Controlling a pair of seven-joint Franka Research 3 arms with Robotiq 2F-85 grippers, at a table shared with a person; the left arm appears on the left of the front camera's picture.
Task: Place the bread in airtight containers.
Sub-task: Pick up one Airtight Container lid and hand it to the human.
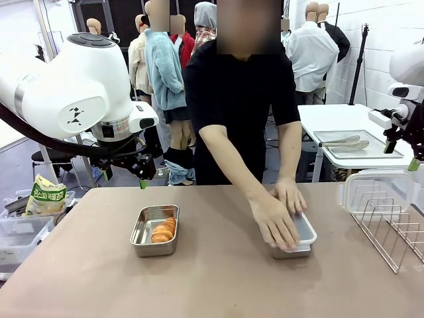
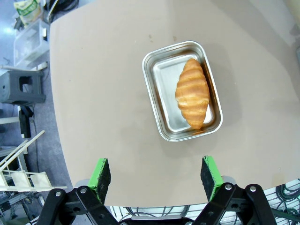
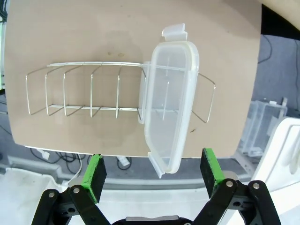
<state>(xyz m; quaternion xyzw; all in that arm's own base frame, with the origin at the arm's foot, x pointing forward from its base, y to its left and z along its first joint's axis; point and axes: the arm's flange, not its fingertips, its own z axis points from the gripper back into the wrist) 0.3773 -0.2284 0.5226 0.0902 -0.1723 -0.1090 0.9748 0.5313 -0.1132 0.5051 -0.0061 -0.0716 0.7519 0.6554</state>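
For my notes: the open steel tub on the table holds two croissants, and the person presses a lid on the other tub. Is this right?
Not quite: the open steel tub holds one croissant, as the left wrist view shows. The person's hands do press the lid on the other tub.

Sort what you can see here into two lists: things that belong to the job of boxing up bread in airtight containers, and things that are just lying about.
Part of the job:
- croissant
- open steel tub holding it
- second tub, under the person's hands
- clear lid on the wire rack

Lying about:
- snack bag off the table's left
- tongs in a tray on the far side table
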